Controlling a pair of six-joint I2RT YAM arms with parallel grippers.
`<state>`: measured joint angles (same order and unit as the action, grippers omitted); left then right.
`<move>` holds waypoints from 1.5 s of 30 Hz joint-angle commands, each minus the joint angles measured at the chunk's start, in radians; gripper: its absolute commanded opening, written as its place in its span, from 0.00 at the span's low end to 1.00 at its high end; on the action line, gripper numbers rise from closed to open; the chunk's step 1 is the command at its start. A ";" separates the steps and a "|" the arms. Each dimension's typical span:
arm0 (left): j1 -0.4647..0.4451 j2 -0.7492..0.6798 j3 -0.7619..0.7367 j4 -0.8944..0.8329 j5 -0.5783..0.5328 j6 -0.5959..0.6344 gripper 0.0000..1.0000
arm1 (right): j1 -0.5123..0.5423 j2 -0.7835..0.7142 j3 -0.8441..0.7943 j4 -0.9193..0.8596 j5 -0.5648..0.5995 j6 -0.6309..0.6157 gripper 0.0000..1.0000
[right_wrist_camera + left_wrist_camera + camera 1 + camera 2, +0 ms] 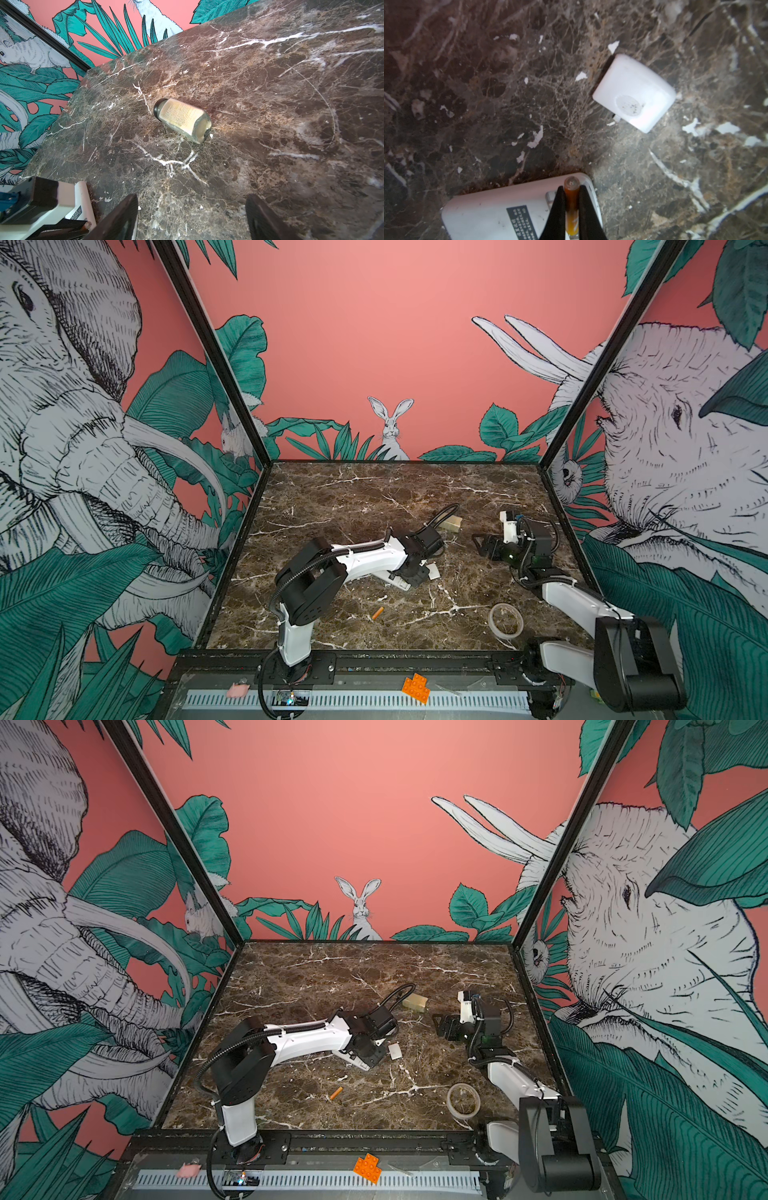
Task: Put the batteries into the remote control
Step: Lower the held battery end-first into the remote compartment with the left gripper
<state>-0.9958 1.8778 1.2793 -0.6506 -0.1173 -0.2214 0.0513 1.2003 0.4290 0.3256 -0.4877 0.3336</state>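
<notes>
Remote lies back-up at mid-table, directly beneath the left gripper, whose jaws pinch one battery lengthwise, its tip over the remote's right end. Second battery lies nearer, apart. Right gripper, jaws wide and empty, hovers farther right.

Even light; edges warped; wrist views soft, perhaps overexposed.

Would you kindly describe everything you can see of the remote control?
The remote control is a white plastic oblong with rounded corners, lying back-up on the marble table, a dark printed label on its back. The left gripper, shut on an orange battery, hangs over its end; contact is unclear.
</notes>
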 commanded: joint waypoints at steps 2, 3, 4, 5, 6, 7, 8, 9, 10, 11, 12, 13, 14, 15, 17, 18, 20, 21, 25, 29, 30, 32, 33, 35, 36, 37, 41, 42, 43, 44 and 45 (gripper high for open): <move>0.005 -0.064 -0.021 0.001 -0.015 -0.032 0.00 | -0.004 0.013 0.011 0.049 -0.017 0.009 0.80; 0.005 -0.067 -0.025 0.002 -0.014 -0.033 0.00 | -0.003 0.014 0.011 0.052 -0.018 0.011 0.80; 0.005 -0.070 -0.026 0.002 -0.013 -0.036 0.00 | -0.003 0.016 0.011 0.052 -0.020 0.011 0.80; 0.005 -0.073 -0.029 0.003 -0.014 -0.038 0.00 | -0.004 0.016 0.011 0.054 -0.020 0.010 0.80; 0.005 -0.075 -0.031 0.004 -0.015 -0.040 0.00 | -0.003 0.016 0.011 0.055 -0.021 0.011 0.80; 0.005 -0.076 -0.033 0.004 -0.016 -0.042 0.00 | -0.004 0.016 0.011 0.054 -0.020 0.012 0.80; 0.005 -0.077 -0.034 0.005 -0.016 -0.045 0.00 | -0.003 0.016 0.012 0.054 -0.020 0.012 0.80; 0.005 -0.078 -0.038 0.008 -0.016 -0.049 0.00 | -0.004 0.018 0.013 0.054 -0.021 0.012 0.80; 0.005 -0.080 -0.043 0.012 -0.017 -0.053 0.00 | -0.004 0.017 0.012 0.056 -0.020 0.012 0.80; 0.005 -0.082 -0.051 0.017 -0.014 -0.060 0.00 | -0.004 0.019 0.013 0.056 -0.020 0.013 0.80; 0.005 -0.086 -0.056 0.022 -0.015 -0.065 0.00 | -0.004 0.018 0.011 0.057 -0.022 0.014 0.80; 0.005 -0.088 -0.061 0.027 -0.016 -0.067 0.00 | -0.003 0.019 0.012 0.058 -0.022 0.015 0.80; 0.005 -0.090 -0.065 0.031 -0.016 -0.072 0.00 | -0.004 0.020 0.013 0.058 -0.022 0.014 0.80; 0.005 -0.091 -0.069 0.034 -0.017 -0.076 0.00 | -0.003 0.021 0.013 0.059 -0.023 0.013 0.80; 0.005 -0.092 -0.074 0.039 -0.015 -0.078 0.00 | -0.003 0.022 0.012 0.059 -0.025 0.015 0.80; 0.004 -0.091 -0.076 0.042 -0.016 -0.081 0.00 | -0.003 0.022 0.012 0.060 -0.025 0.015 0.80; 0.005 -0.091 -0.075 0.043 -0.014 -0.081 0.00 | -0.004 0.022 0.013 0.062 -0.025 0.017 0.80; 0.005 -0.091 -0.075 0.045 -0.012 -0.082 0.00 | -0.004 0.024 0.014 0.063 -0.026 0.016 0.80; 0.005 -0.088 -0.077 0.048 -0.011 -0.085 0.01 | -0.004 0.025 0.015 0.064 -0.028 0.018 0.80; 0.005 -0.092 -0.085 0.052 -0.010 -0.088 0.02 | -0.003 0.028 0.015 0.067 -0.028 0.021 0.80; 0.005 -0.094 -0.089 0.053 -0.012 -0.088 0.02 | -0.002 0.031 0.015 0.069 -0.028 0.020 0.80; 0.005 -0.094 -0.092 0.053 -0.015 -0.088 0.03 | -0.002 0.033 0.016 0.072 -0.031 0.023 0.80; 0.005 -0.094 -0.095 0.054 -0.016 -0.088 0.04 | -0.002 0.035 0.014 0.074 -0.032 0.023 0.80; 0.005 -0.093 -0.096 0.058 -0.013 -0.090 0.05 | -0.002 0.034 0.015 0.074 -0.032 0.023 0.80; 0.005 -0.092 -0.099 0.059 -0.013 -0.091 0.05 | -0.002 0.034 0.016 0.075 -0.033 0.023 0.80; 0.005 -0.091 -0.099 0.060 -0.012 -0.092 0.06 | -0.002 0.033 0.016 0.074 -0.033 0.023 0.80; 0.005 -0.093 -0.100 0.065 -0.011 -0.095 0.08 | -0.002 0.033 0.016 0.076 -0.034 0.025 0.80; 0.005 -0.095 -0.100 0.064 -0.012 -0.095 0.09 | -0.002 0.033 0.016 0.076 -0.035 0.025 0.80; 0.005 -0.094 -0.100 0.063 -0.012 -0.093 0.09 | -0.002 0.033 0.015 0.076 -0.034 0.025 0.80; 0.005 -0.095 -0.099 0.062 -0.012 -0.092 0.09 | -0.002 0.034 0.016 0.076 -0.034 0.025 0.80; 0.005 -0.095 -0.097 0.060 -0.013 -0.091 0.09 | -0.002 0.035 0.015 0.077 -0.034 0.025 0.80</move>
<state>-0.9958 1.8301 1.1954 -0.5835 -0.1207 -0.2970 0.0513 1.2301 0.4290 0.3553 -0.5125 0.3553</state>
